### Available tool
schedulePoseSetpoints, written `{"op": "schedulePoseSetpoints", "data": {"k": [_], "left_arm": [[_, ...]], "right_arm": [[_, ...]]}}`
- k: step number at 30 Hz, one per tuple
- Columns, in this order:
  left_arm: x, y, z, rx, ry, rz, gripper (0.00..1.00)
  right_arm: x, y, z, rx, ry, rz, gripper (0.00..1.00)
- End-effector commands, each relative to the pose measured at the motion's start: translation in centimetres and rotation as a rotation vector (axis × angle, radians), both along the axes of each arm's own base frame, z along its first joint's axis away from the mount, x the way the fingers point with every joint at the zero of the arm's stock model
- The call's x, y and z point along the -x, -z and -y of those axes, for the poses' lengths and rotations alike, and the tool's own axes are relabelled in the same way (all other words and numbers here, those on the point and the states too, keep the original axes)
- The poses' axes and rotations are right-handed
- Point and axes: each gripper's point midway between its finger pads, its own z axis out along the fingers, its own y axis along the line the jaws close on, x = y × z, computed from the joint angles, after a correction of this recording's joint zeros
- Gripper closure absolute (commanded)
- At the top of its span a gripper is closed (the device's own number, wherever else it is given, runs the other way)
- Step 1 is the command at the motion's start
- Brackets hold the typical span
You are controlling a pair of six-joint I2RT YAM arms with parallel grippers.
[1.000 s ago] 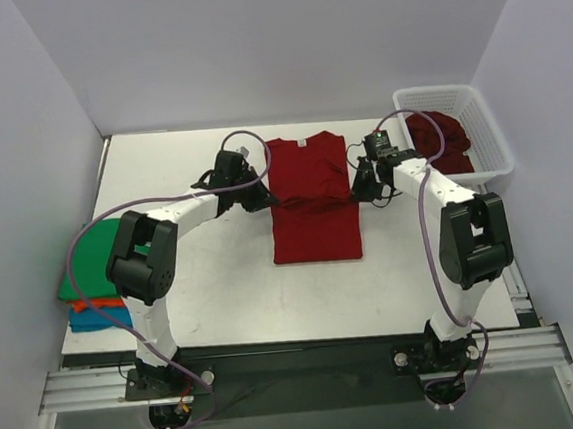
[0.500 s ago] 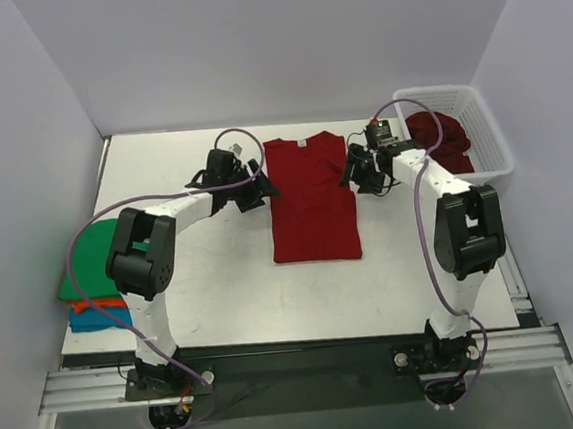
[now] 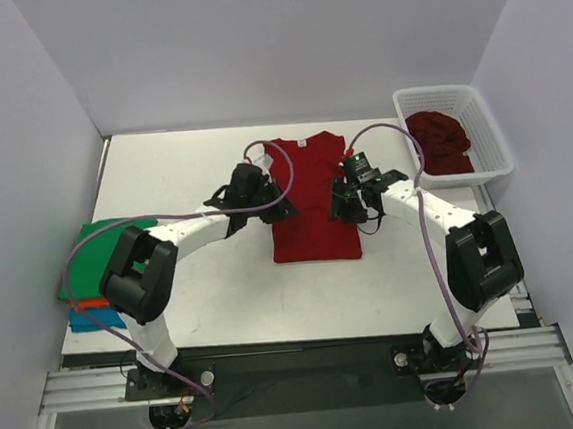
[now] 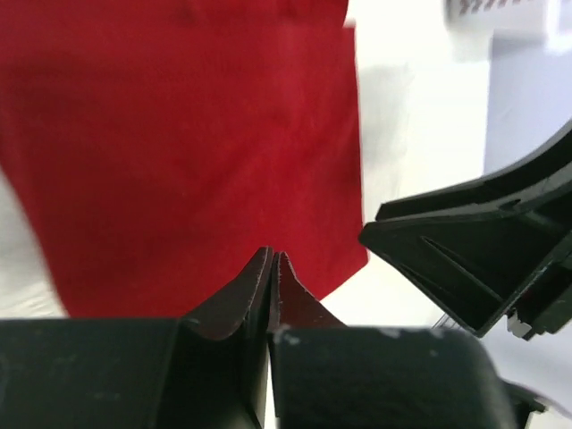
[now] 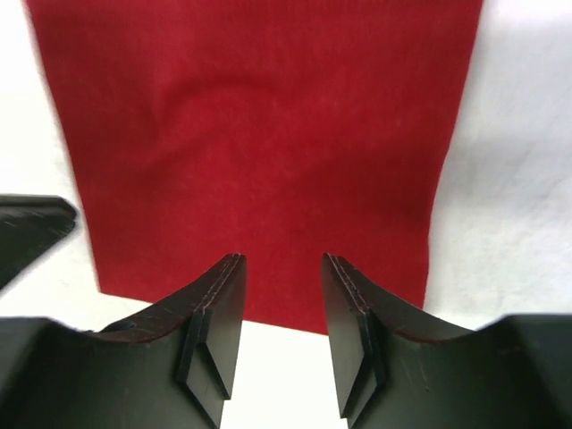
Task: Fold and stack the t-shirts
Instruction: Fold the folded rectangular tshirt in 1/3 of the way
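Observation:
A dark red t-shirt (image 3: pixel 309 182) lies flat in the middle of the table as a narrow rectangle, collar at the far end. My left gripper (image 3: pixel 284 207) hovers at its left edge, jaws pressed together with no cloth seen between them; the left wrist view shows the fingertips (image 4: pixel 271 256) over the red cloth (image 4: pixel 179 134). At the shirt's right edge my right gripper (image 3: pixel 344 207) is open, and the right wrist view looks between its fingers (image 5: pixel 281 264) onto the shirt's near hem (image 5: pixel 259 116). More dark red t-shirts (image 3: pixel 439 139) lie bunched in the basket. A green t-shirt (image 3: pixel 94 256) tops a folded stack at the left.
The white mesh basket (image 3: pixel 494 141) stands at the back right corner of the table (image 3: pixel 212 281). Orange and blue layers (image 3: pixel 89 314) show under the green shirt at the table's left edge. White walls close in the left, back and right sides.
Both grippers have left the shirt's upper sides and moved nearer and inward, over its edges. The crease across the shirt has flattened. Both jaws opened; the left has since closed again.

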Motion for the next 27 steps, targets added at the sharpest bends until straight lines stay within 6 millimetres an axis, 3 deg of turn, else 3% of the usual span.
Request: {"op": "schedulePoseSetpoints", "data": {"k": [1,6,11,15,16,17,20,21,27], "left_arm": [[0.7,3.2,1.4,-0.012,-0.008,-0.037,0.94],[3.6,8.9,0.8,-0.082,-0.025,-0.139,1.0],[6.5,11.6,-1.2,-0.165,-0.066,-0.193,1.0],[9.1,11.9,-2.7,-0.203,-0.085,-0.2,1.0],[10.5,12.8,-3.7,-0.227,-0.096,-0.227,1.0],[10.6,11.9,-3.8,-0.211,-0.099,-0.204,1.0],[13.3,12.8,-5.3,-0.253,-0.094,-0.225,1.0],[13.6,11.9,-5.4,-0.242,-0.096,-0.204,1.0],[17.8,11.7,-6.8,-0.254,-0.072,-0.211,1.0]], "right_arm": [[0.6,2.8,0.7,0.056,0.043,-0.042,0.61],[3.2,6.9,1.2,0.102,0.043,-0.122,0.62],[6.5,9.1,1.4,0.163,0.033,-0.165,0.62],[9.5,10.1,1.9,0.216,0.033,-0.18,0.63],[9.8,9.8,1.8,0.212,0.035,-0.164,0.63],[10.5,9.8,1.6,0.213,0.024,-0.165,0.63],[12.4,9.8,2.0,0.202,0.037,-0.163,0.63],[13.1,9.7,1.6,0.196,0.023,-0.163,0.63],[17.5,9.5,0.3,0.152,-0.02,-0.141,0.63]]}}
